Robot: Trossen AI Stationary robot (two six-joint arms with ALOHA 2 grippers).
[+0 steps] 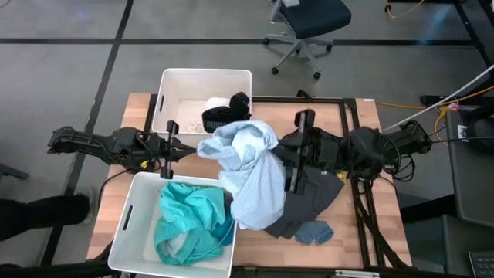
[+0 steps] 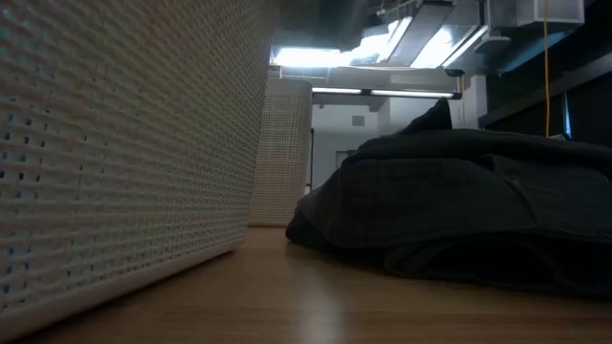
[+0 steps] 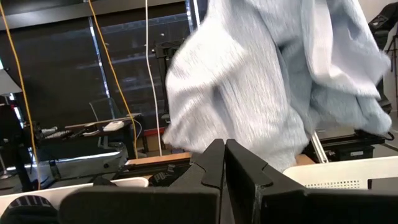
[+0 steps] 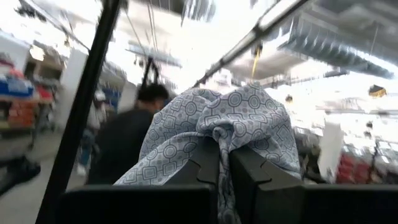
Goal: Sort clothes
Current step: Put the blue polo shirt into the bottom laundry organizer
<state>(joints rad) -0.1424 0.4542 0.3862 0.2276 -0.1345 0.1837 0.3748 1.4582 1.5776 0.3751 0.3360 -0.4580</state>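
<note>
My right gripper [image 1: 287,161] is over the table's middle, shut on a pale blue-grey patterned garment [image 1: 248,171] that it holds up. This garment shows large in the left wrist view [image 3: 267,81]. My left gripper [image 1: 168,149] is shut and empty between the two white bins, to the left of the garment. A dark grey garment [image 1: 316,193] lies spread on the table under my right arm and also shows in the low view [image 2: 459,205]. A small blue-grey piece [image 1: 313,232] lies near the front edge. Teal clothes [image 1: 191,222] lie in the near bin. A black garment with white lettering [image 1: 224,116] lies in the far bin. My right gripper pinches a bunched fold of the patterned garment [image 4: 217,134] between its two fingers, with several layers gathered there. The fingers come from the table's right side. The garment is lifted and hangs slack toward the left and near side. Whether its lower end [image 1: 255,216] touches anything, I cannot tell.
The far white bin [image 1: 171,85] stands at the back left and the near white bin [image 1: 131,224] at the front left. The near bin's perforated wall [image 2: 115,143] fills the left of the low view. An office chair [image 1: 305,23] stands beyond the table.
</note>
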